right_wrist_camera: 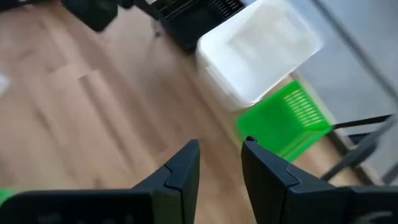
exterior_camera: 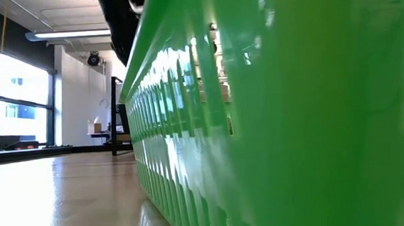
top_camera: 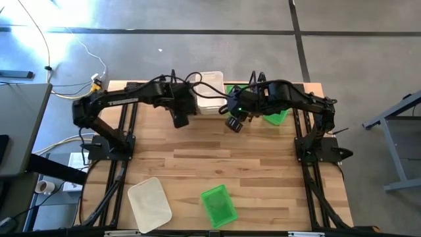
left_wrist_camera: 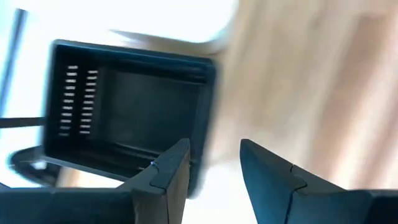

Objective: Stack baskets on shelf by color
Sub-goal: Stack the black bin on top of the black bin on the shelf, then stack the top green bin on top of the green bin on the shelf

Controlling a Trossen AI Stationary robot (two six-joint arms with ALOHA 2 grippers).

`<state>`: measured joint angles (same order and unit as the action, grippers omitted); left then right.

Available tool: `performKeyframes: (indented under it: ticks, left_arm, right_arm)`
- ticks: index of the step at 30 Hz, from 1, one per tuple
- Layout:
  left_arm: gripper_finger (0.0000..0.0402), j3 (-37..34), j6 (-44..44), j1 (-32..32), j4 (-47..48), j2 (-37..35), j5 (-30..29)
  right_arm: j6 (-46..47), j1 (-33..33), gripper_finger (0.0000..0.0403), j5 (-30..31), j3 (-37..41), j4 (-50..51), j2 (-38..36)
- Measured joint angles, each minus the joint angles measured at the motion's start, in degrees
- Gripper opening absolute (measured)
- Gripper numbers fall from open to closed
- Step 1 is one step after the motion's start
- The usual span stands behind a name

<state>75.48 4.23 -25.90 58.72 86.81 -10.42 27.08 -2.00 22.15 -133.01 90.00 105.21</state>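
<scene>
Two baskets are still lying loose at the near edge of the table (top_camera: 263, 171): a white basket (top_camera: 149, 204) and a green basket (top_camera: 218, 205). More baskets are sitting on the shelf (top_camera: 395, 129) at the far edge. Both the left gripper (top_camera: 179, 120) and right gripper (top_camera: 234, 124) are hanging open and empty near it. I think these baskets are light, stiff and a bit slippery, so pinching one thin side wall at the rim looks best.

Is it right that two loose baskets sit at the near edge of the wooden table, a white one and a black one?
Not quite. In the high view, the white slotted plastic basket is there, but the one beside it is a bright green slotted plastic basket, not black. Both rest on the wooden table.
</scene>
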Motion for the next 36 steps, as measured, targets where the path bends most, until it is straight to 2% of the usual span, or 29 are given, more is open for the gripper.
performKeyframes:
  ticks: [4,6,10,16,21,27,36]
  left_arm:
    - [0.0131,0.0,-6.4,4.39,1.41,-4.14,5.55]
    - [0.0131,0.0,-9.27,7.67,1.44,-6.04,6.36]
    - [0.0131,-0.32,-13.54,14.74,1.41,-9.39,6.3]
    - [0.0131,-1.54,-18.5,24.16,1.47,-12.78,4.3]
    - [0.0131,-1.57,-21.07,29.75,1.55,-13.46,4.03]
    - [0.0131,-1.57,-26.45,35.71,1.71,-13.43,4.22]
    - [0.0131,-1.57,-33.32,43.81,2.12,-13.43,4.32]
  right_arm:
    - [2.28,-1.38,0.0106,-4.58,0.0,0.02,0.02]
    - [3.54,-2.52,0.0106,-5.53,0.0,0.01,0.04]
    - [6.93,-5.05,0.0106,-6.3,1.16,0.0,0.11]
    - [12.5,-9.04,0.0106,-8.64,8.18,0.02,0.22]
    - [17.99,-12.48,0.0106,-9.36,14.68,-0.02,0.24]
    - [23.43,-16.5,0.0106,-13.19,21.15,-2.47,0.24]
    - [29.38,-20.82,0.0106,-15.81,25.8,-5.06,0.17]
